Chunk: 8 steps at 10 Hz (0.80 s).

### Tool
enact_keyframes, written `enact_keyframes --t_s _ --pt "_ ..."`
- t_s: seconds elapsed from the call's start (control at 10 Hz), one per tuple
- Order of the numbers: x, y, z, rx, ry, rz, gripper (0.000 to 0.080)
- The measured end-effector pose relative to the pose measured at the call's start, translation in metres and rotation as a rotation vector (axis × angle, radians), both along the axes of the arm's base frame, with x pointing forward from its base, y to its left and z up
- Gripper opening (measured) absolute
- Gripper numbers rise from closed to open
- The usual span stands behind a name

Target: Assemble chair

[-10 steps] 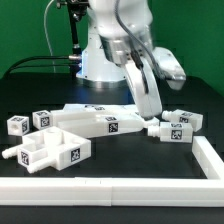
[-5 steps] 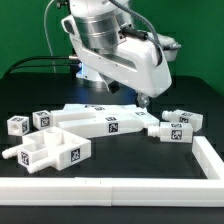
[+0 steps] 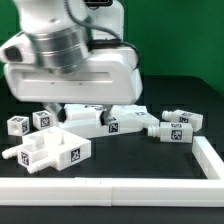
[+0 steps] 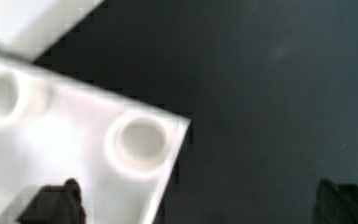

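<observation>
Two fingertips (image 4: pixel 48 205) of the gripper (image 4: pixel 202 205) stand spread over the table (image 4: pixel 274 90), the holed chair panel (image 4: pixel 60 120) lying apparently off toward one finger, not between them.

Robot arm (image 3: pixel 75 60) looms over tagged white chair parts (image 3: pixel 50 150); rail (image 3: pixel 110 187) in front.

Seven white tagged chair pieces (image 3: pixel 50 152) show on the black table (image 3: pixel 130 165) (the arm (image 3: pixel 70 60) covers part of it); one white rail (image 3: pixel 110 190) runs along its edge.
</observation>
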State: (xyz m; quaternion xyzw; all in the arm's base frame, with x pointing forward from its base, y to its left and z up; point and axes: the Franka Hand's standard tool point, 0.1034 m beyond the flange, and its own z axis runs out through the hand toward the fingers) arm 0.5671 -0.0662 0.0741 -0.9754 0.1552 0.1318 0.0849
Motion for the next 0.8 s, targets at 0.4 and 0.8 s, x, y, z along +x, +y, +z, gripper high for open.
enact_keyframes --t_s 0.4,0.8 --pt "0.005 -0.016 -0.016 -0.053 -0.006 -0.096 0.0649" --pt "0.018 -0.042 -0.035 -0.098 -0.037 -0.133 0.0649"
